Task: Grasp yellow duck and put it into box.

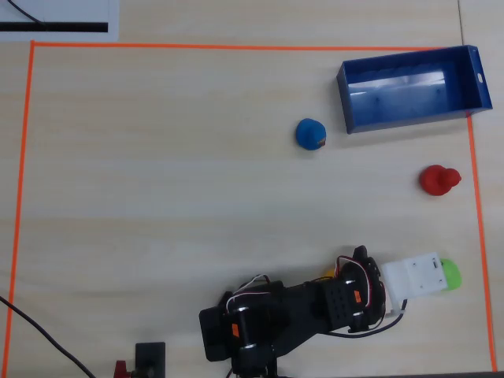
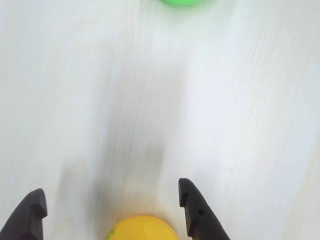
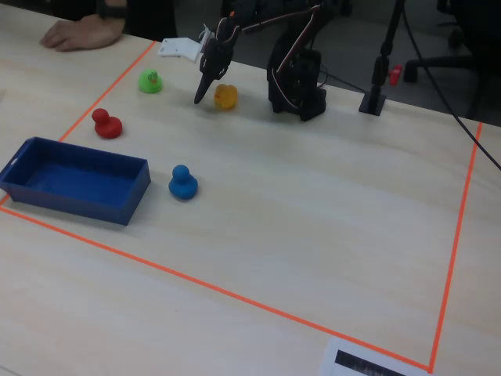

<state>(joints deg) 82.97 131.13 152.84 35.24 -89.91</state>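
Yellow duck (image 3: 225,96): on the table, upper centre of the fixed view, just beside the gripper (image 3: 205,88); overhead, almost wholly hidden under the arm. Wrist view: duck at bottom edge between parted, empty jaws. Green duck (image 3: 149,81), red duck (image 3: 106,124), blue duck (image 3: 182,182) stand apart. Box (image 3: 47,194): left, empty. A person's hand (image 3: 81,33): upper left, fixed view only.
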